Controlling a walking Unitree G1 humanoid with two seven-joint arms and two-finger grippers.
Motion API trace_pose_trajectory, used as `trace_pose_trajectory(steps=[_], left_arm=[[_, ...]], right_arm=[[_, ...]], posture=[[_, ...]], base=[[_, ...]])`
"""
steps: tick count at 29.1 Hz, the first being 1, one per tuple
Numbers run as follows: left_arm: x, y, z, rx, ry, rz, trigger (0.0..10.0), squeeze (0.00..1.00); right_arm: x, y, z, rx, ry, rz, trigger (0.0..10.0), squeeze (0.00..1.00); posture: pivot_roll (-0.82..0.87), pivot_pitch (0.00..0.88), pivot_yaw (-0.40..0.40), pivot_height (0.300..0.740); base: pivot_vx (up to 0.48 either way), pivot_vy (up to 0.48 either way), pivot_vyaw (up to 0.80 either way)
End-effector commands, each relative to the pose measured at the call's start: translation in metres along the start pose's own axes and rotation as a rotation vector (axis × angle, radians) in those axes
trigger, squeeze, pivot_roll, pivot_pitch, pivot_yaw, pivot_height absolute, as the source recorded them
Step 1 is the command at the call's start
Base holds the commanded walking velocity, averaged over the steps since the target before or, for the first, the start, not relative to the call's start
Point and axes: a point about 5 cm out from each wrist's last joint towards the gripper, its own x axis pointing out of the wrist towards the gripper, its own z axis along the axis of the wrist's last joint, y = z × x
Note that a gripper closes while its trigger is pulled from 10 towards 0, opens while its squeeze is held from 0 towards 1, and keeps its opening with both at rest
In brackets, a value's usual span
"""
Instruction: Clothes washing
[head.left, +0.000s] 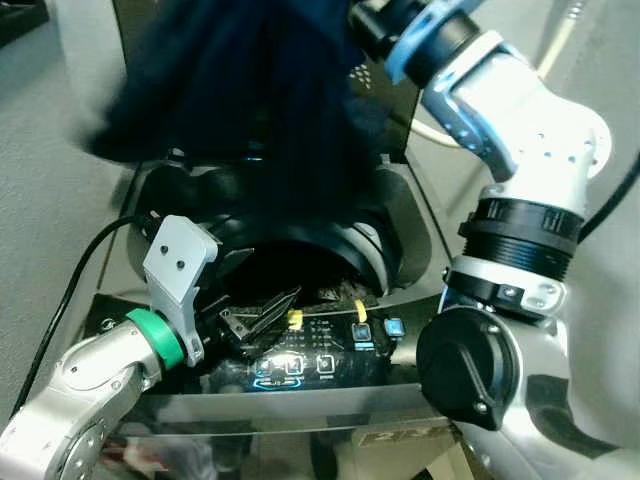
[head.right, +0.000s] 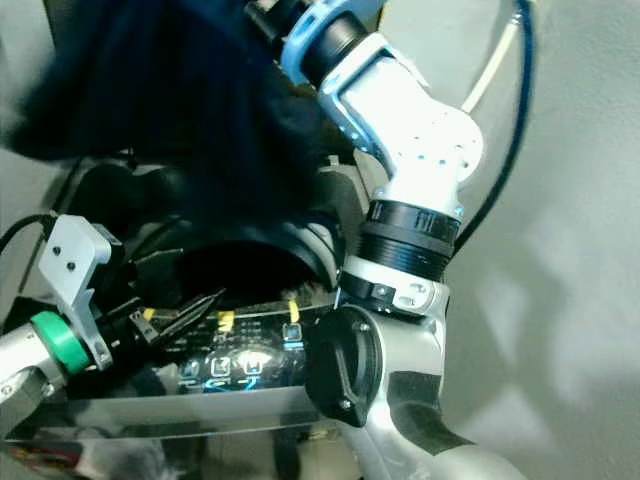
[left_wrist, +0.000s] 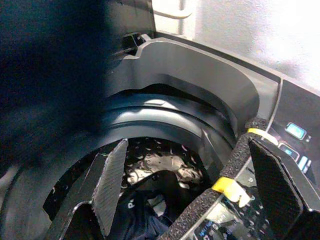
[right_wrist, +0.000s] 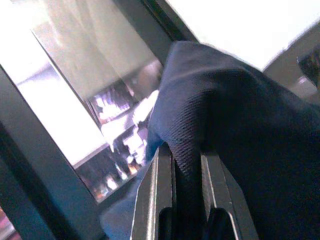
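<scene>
A dark navy garment (head.left: 250, 110) hangs blurred above the round opening of a top-loading washing machine (head.left: 385, 250). My right gripper (right_wrist: 187, 165) is raised high over the machine and shut on a fold of that garment (right_wrist: 240, 130). My left gripper (head.left: 260, 315) is open with nothing between its fingers, low at the drum's front rim, just above the lit control panel (head.left: 320, 355). Its two black fingers (left_wrist: 110, 180) frame the drum. Dark clothes (left_wrist: 150, 200) lie at the bottom of the perforated drum.
The machine's raised glass lid (right_wrist: 75, 75) stands behind the garment. A black cable (head.left: 70, 290) runs down the machine's left side. A white hose (head.left: 430, 130) lies at the back right. My right arm's elbow (head.left: 520, 230) crowds the machine's right edge.
</scene>
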Motion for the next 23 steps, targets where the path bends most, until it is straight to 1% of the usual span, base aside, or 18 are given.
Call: trace_pose_trajectory(steps=[1,3,4,5,6,7,8,9,11,12,13,15,19,20,21,22,23], left_arm=[[-0.002,-0.002,-0.001,0.005,0.003,-0.004,10.0,0.0],[-0.002,-0.002,-0.001,0.005,0.003,-0.004,10.0,0.0],[-0.002,-0.002,-0.001,0.004,0.005,-0.007,10.0,0.0],[-0.002,-0.002,-0.001,0.004,0.005,-0.007,10.0,0.0],[-0.002,-0.002,-0.002,0.004,0.006,-0.009,10.0,0.0],[-0.002,-0.002,-0.002,0.004,0.007,-0.011,10.0,0.0],[-0.002,-0.002,-0.002,0.004,0.007,-0.011,10.0,0.0],[-0.002,-0.002,-0.002,0.004,0.009,-0.014,10.0,0.0],[-0.002,-0.002,-0.002,0.004,0.009,-0.014,10.0,0.0],[-0.002,-0.002,-0.002,0.005,0.01,-0.016,10.0,0.0],[-0.002,-0.003,-0.002,0.007,0.012,-0.02,10.0,0.0],[-0.002,-0.003,-0.002,0.007,0.012,-0.021,10.0,0.0],[-0.002,-0.003,-0.002,0.007,0.013,-0.021,10.0,0.0],[-0.002,-0.003,-0.002,0.008,0.014,-0.022,10.0,0.0],[-0.002,-0.003,-0.002,0.009,0.014,-0.023,10.0,0.0],[-0.002,-0.003,-0.002,0.01,0.014,-0.024,10.0,0.0],[-0.002,-0.003,-0.002,0.01,0.014,-0.024,10.0,0.0]], right_arm=[[-0.002,0.003,-0.001,-0.039,0.023,0.006,0.0,0.0],[-0.003,0.001,-0.003,-0.048,0.03,-0.011,0.0,0.0],[-0.008,-0.01,-0.007,-0.134,0.057,-0.094,0.0,0.0],[-0.008,-0.01,-0.007,-0.134,0.057,-0.094,0.0,0.0],[-0.013,-0.02,-0.011,-0.217,0.089,-0.17,0.0,0.0],[-0.017,-0.027,-0.014,-0.274,0.113,-0.221,0.0,0.0],[-0.017,-0.027,-0.014,-0.274,0.113,-0.221,0.0,0.0],[-0.021,-0.036,-0.017,-0.346,0.136,-0.29,0.0,0.0],[-0.021,-0.036,-0.017,-0.346,0.136,-0.29,0.0,0.0],[-0.022,-0.045,-0.02,-0.391,0.15,-0.343,0.0,0.0],[-0.021,-0.061,-0.028,-0.479,0.175,-0.421,0.0,0.0],[-0.02,-0.063,-0.03,-0.494,0.184,-0.43,0.0,0.0],[-0.02,-0.064,-0.033,-0.499,0.196,-0.429,0.0,0.0],[-0.021,-0.065,-0.037,-0.51,0.219,-0.423,0.0,0.0],[-0.022,-0.067,-0.041,-0.531,0.246,-0.434,0.0,0.0],[-0.026,-0.073,-0.044,-0.585,0.274,-0.465,0.0,0.0],[-0.026,-0.073,-0.044,-0.585,0.274,-0.465,0.0,0.0]], posture=[[0.14,0.073,-0.015,0.74],[0.14,0.073,-0.015,0.74],[0.14,0.076,-0.008,0.74],[0.14,0.076,-0.008,0.74],[0.13,0.076,-0.005,0.74],[0.13,0.076,-0.005,0.74],[0.13,0.076,-0.005,0.74],[0.14,0.079,-0.002,0.74],[0.14,0.079,-0.002,0.74],[0.14,0.08,-0.001,0.74],[0.14,0.081,0.0,0.74],[0.14,0.081,0.0,0.74],[0.14,0.079,-0.001,0.74],[0.14,0.076,-0.001,0.74],[0.14,0.075,-0.001,0.74],[0.15,0.072,-0.002,0.74],[0.15,0.072,-0.002,0.74]], base=[[0.0,0.0,0.0],[0.0,0.0,0.0],[0.0,0.0,0.0],[0.0,0.0,0.0],[0.0,0.0,0.0],[0.0,0.0,0.0],[0.0,0.0,0.0],[0.0,0.0,0.0],[0.0,0.0,0.0],[0.0,0.0,0.0],[0.0,0.0,0.0],[0.0,0.0,0.0],[0.0,0.0,0.0],[0.0,0.0,0.0],[0.0,0.0,0.0],[0.0,0.0,0.0],[0.0,0.0,0.0]])
